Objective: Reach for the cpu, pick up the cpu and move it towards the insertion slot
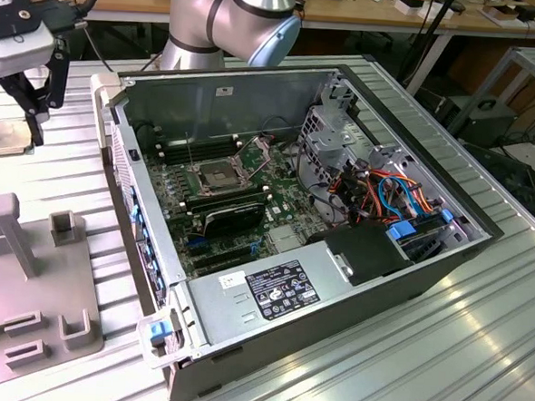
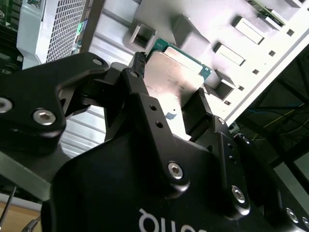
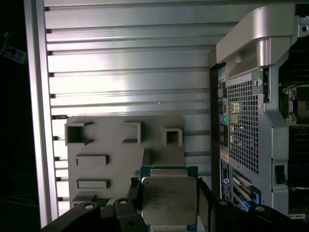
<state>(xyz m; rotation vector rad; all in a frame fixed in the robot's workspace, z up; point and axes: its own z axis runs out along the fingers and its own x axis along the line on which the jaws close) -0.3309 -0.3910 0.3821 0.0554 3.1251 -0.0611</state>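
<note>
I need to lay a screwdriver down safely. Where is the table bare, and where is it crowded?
The ribbed table is bare beside the computer case at the exterior view's lower right; a narrow bare strip runs between case and grey holder plate. Crowded: inside the case, with cables, and the plate's raised blocks. The gripper holds the chip near that plate.

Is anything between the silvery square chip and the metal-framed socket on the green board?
Yes: the computer case's perforated grey side wall stands between the silvery square chip in the tool and the metal-framed socket. Nothing visible covers that socket.
</note>
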